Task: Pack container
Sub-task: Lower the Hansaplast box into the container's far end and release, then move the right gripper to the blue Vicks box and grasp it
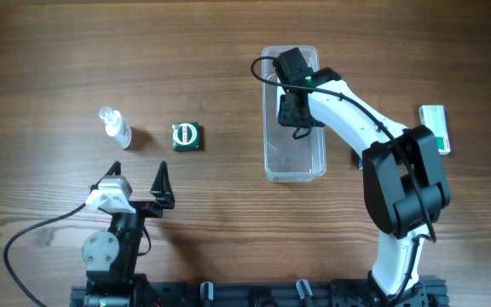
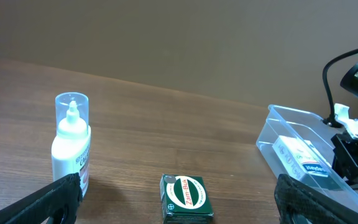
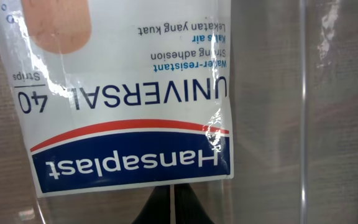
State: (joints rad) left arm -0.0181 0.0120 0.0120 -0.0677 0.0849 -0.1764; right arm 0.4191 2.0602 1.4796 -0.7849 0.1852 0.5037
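The right arm reaches up and inward from its base, elbow bent, and its wrist hangs over the container [image 1: 295, 173], the right gripper [image 1: 297, 115] dipping inside it. In the wrist view its 2 fingers [image 3: 164, 205] stand together, only a thin seam between the tips. Just ahead of those tips lies a Hansaplast box [image 3: 129, 99], flat in the container, whose clear wall [image 3: 303, 124] runs beside them. The left arm sits folded low at its base, the left gripper [image 1: 139, 175] spread wide on nothing. A green box [image 2: 186, 198] sits ahead between its fingers, and a spray bottle [image 2: 71, 146] stands beyond its left finger.
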